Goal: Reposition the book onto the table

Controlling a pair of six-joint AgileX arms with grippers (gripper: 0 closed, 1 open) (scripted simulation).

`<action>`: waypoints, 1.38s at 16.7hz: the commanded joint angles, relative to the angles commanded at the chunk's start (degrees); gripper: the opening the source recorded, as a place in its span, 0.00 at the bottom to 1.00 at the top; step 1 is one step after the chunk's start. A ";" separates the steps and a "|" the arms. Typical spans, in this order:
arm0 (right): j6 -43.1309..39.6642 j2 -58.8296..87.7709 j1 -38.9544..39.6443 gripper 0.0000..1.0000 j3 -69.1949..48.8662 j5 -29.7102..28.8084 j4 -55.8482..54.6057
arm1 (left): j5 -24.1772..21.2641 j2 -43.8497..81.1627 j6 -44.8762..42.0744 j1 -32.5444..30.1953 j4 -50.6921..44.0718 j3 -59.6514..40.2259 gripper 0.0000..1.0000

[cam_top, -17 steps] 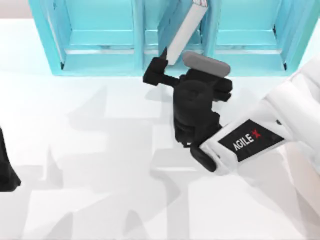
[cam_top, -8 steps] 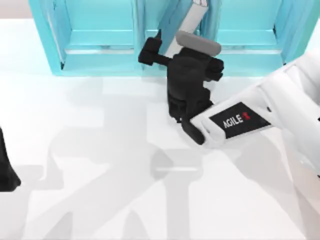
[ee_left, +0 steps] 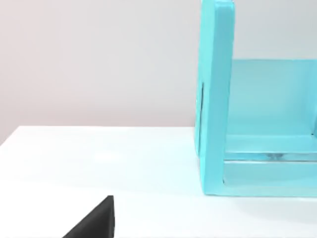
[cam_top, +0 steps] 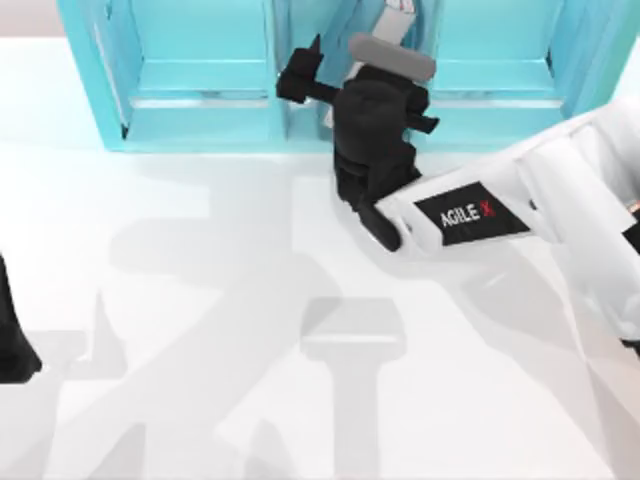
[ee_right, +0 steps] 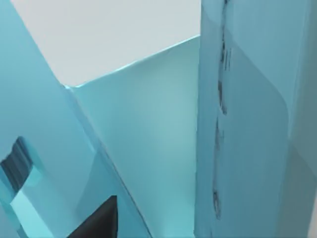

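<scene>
The book (cam_top: 392, 18) leans tilted in the middle compartment of the cyan shelf unit (cam_top: 200, 60), white page edges showing. My right gripper (cam_top: 340, 75) reaches into that compartment, open, with one black finger (cam_top: 300, 78) to the left of the book and the other hidden under the wrist. In the right wrist view the book's teal cover (ee_right: 247, 124) stands close, apart from the black finger (ee_right: 96, 223). The white table (cam_top: 200, 300) lies in front of the shelf. My left gripper (cam_top: 12, 340) is parked at the table's left edge.
The shelf's dividers (cam_top: 280, 60) flank the book closely on both sides. In the left wrist view the shelf's end wall (ee_left: 215, 99) stands on the table (ee_left: 99, 158). My right forearm (cam_top: 520, 200) crosses the table's right side.
My right gripper has moved away from the table's middle and into the shelf's middle compartment, alongside the book. The book and the left arm have not moved.
</scene>
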State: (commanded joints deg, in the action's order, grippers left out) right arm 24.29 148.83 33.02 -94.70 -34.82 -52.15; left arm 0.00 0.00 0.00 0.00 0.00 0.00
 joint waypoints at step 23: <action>0.00 0.00 0.00 0.00 0.00 0.00 0.00 | 0.00 0.00 0.00 0.00 0.00 0.00 1.00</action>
State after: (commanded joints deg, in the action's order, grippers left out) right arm 24.29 148.83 33.02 -94.70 -34.82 -52.15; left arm 0.00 0.00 0.00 0.00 0.00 0.00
